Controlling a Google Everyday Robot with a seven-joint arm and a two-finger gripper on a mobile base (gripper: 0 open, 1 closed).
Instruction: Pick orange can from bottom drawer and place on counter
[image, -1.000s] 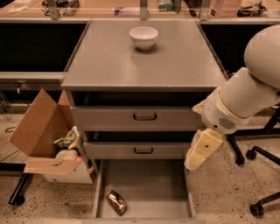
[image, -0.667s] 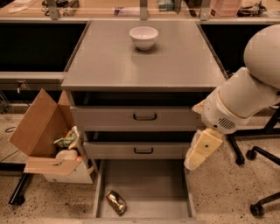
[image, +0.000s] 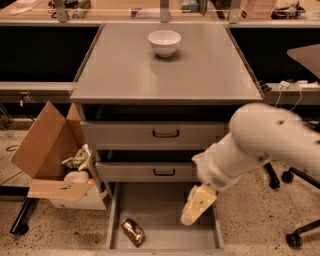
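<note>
The can (image: 133, 231) is small and shiny, with a bronze-orange body, paler metal at the ends, and a crumpled, dented skin that catches the light in patches. It lies on its side on the floor of the bottom drawer (image: 157, 212), in the front-left part, near the left wall and close to the front edge. Its long axis runs on a diagonal: one end points to the back-left, the other to the front-right.

My gripper (image: 199, 205) hangs over the right side of that same drawer, pointing down and a little to the left, above the floor and well apart from the can. It is fully open; nothing shows in it.

My arm (image: 260, 145) comes in from the right, crossing in front of the right ends of the two upper drawers (image: 166, 133). The counter (image: 165, 75) carries a white bowl (image: 164, 42) near its back edge. A cardboard box (image: 45, 145) stands on the floor left of the cabinet.
</note>
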